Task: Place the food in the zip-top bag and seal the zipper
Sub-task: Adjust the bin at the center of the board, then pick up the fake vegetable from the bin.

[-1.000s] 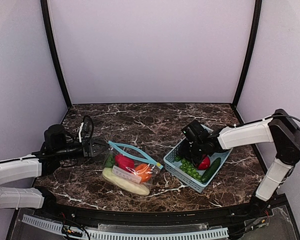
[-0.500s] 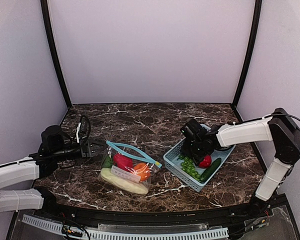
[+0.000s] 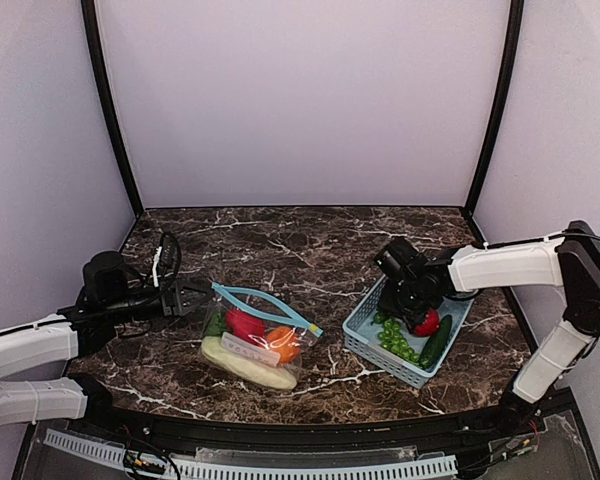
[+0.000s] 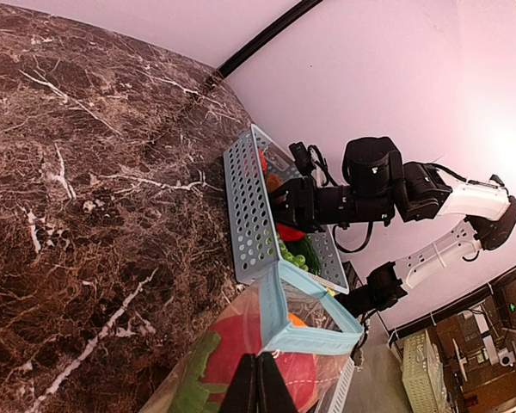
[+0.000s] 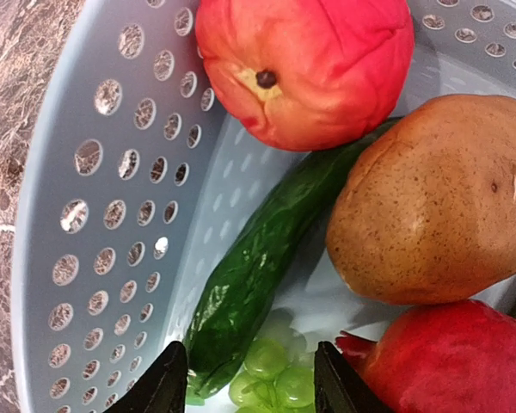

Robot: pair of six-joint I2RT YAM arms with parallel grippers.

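Note:
The clear zip-top bag (image 3: 252, 340) lies left of centre with its light blue zipper (image 3: 265, 303) mouth spread open. Inside lie a cream-white squash (image 3: 248, 366), a red piece (image 3: 246, 324), an orange (image 3: 284, 342) and a green piece (image 3: 217, 324). My left gripper (image 3: 192, 296) is shut on the bag's edge just below the zipper (image 4: 322, 337). My right gripper (image 3: 412, 300) is open inside the light blue basket (image 3: 365, 338), its fingertips (image 5: 165, 383) over green grapes (image 5: 279, 374), beside a cucumber (image 5: 258, 284), a red tomato (image 5: 305, 64), a brown pear (image 5: 439, 198) and a red piece (image 5: 451, 361).
The basket (image 4: 249, 215) stands right of the bag on the dark marble table (image 3: 300, 250). Pale walls close in the back and sides. A black rail (image 3: 280, 425) runs along the table's near edge.
The basket and my right gripper have shifted to the right, away from the bag. My left gripper has pulled the bag's mouth slightly left and stays shut on it.

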